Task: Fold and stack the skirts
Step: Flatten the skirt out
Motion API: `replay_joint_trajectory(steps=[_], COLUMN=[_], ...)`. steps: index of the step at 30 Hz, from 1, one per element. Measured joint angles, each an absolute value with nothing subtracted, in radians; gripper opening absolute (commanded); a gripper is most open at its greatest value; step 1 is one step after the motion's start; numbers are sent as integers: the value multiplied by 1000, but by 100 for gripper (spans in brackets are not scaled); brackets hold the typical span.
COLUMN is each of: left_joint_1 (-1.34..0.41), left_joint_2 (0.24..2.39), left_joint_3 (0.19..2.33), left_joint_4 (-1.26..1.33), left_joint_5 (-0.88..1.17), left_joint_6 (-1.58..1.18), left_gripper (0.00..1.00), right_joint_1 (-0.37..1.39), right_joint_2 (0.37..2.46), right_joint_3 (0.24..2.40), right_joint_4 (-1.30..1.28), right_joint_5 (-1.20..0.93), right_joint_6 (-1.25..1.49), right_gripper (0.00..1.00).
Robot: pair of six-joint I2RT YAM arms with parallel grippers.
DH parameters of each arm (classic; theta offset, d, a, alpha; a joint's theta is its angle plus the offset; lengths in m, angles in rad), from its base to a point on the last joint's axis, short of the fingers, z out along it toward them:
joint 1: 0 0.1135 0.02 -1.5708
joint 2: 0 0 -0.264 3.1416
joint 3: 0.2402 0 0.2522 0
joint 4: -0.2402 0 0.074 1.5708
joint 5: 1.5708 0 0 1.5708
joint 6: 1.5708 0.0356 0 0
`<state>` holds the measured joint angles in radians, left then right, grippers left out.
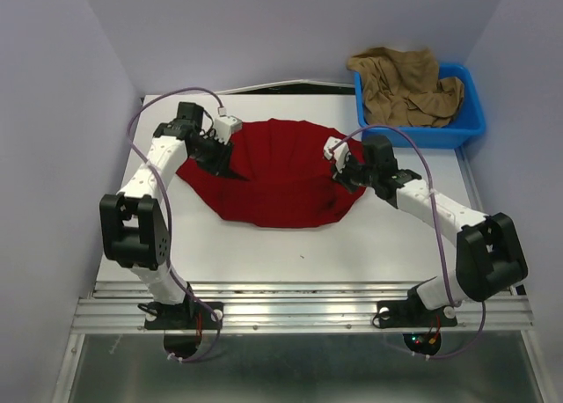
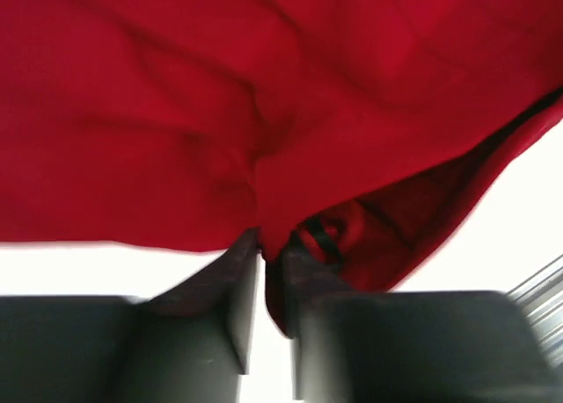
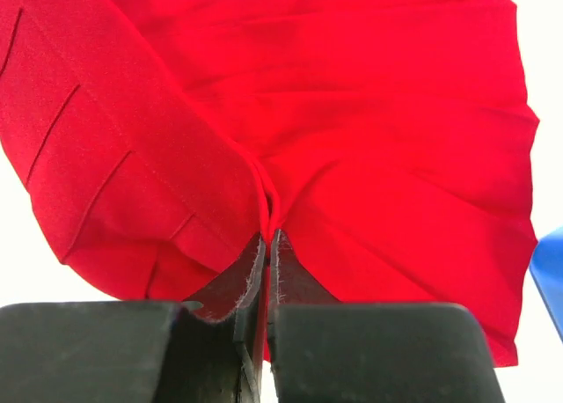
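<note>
Rightward, bin [image 1: 471, 127] holds tan skirt [image 1: 405, 91], right tool [image 3: 268, 249] pinches red skirt [image 1: 281, 179], left tool [image 2: 271, 245] ajar

Table [image 1: 290, 253] bears red skirt [image 1: 277, 179]; blue bin [image 1: 440, 135]

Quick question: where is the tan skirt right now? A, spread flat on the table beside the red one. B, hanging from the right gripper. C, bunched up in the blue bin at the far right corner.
C: the tan skirt lies crumpled in the blue bin, while only the red skirt is spread on the table.
</note>
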<state>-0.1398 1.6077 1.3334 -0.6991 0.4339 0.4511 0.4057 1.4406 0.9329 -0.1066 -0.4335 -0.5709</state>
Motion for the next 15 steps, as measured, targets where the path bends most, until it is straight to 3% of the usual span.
replay_joint_trajectory(steps=[1,2,8,15], left_joint_1=[-133,-120,55,124], left_joint_2=[1644,1667,1655,1489], left_joint_3=[1373,1411,1535,1308], left_joint_4=[-704,-707,-767,-768], left_joint_5=[456,481,659,767], left_joint_6=[459,474,579,818], left_gripper=[73,76,79,79], right_joint_1=[406,405,398,398], right_joint_2=[1447,1449,1450,1431], right_joint_3=[933,933,932,910], right_joint_4=[-107,-106,-104,-104], right_joint_5=[-429,-424,-419,-427], right_joint_6=[-570,-569,-567,-564], right_gripper=[1,1,1,1])
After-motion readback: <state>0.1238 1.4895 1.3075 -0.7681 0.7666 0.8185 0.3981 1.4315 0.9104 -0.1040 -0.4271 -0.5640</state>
